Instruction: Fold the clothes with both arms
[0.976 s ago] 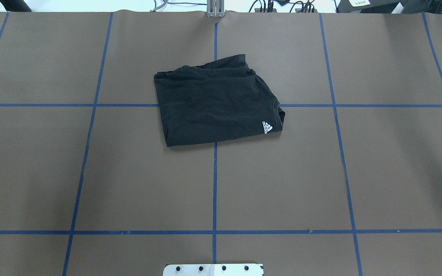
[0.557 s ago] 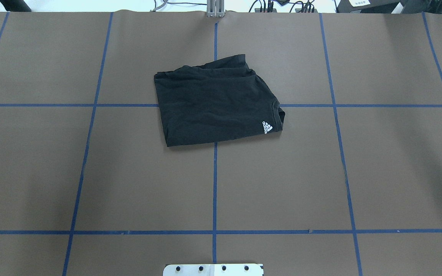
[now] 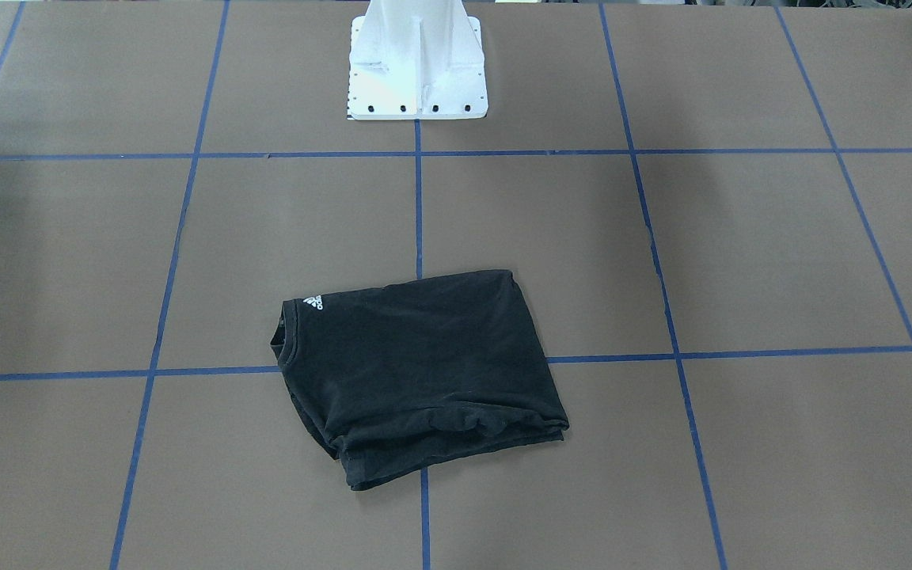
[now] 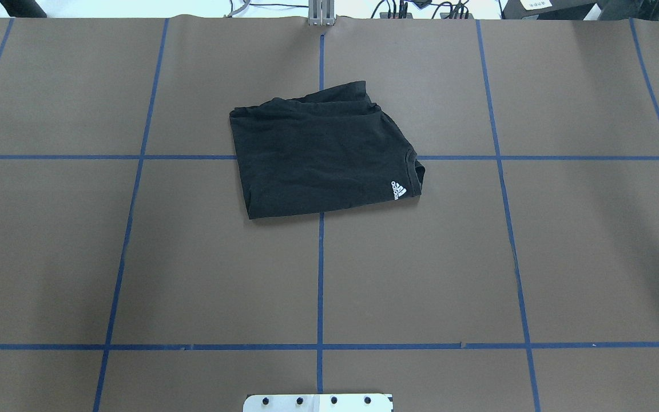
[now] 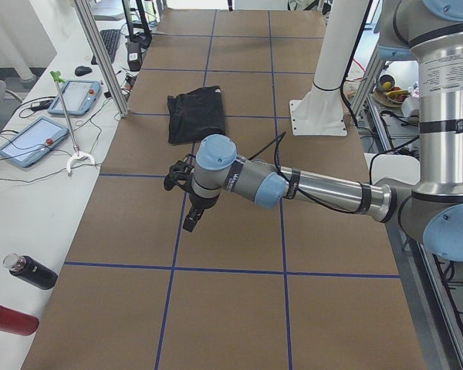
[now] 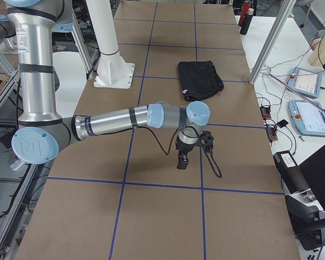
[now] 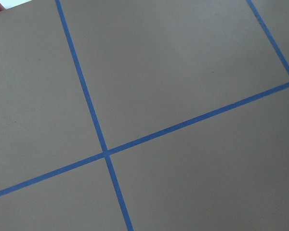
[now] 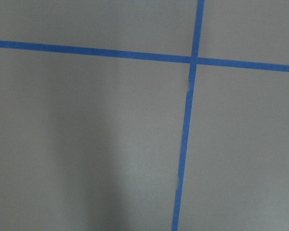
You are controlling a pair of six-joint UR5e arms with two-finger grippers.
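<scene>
The black T-shirt [image 4: 324, 157] lies folded into a compact rectangle on the brown table, past the centre, with its small white logo [image 4: 397, 190] at its near right corner. It also shows in the front view [image 3: 416, 372] and small in both side views [image 5: 194, 114] [image 6: 200, 78]. Its graphic is hidden. My left gripper [image 5: 191, 220] hangs over bare table well off to the shirt's left. My right gripper [image 6: 182, 161] hangs over bare table well off to its right. Neither touches the shirt. I cannot tell whether either is open or shut. Both wrist views show only table and tape.
Blue tape lines [image 4: 320, 274] grid the table. The white pedestal base [image 3: 416, 63] stands at my edge. A side bench holds tablets [image 5: 31, 139] and bottles [image 5: 31, 271]. The same bench shows in both side views.
</scene>
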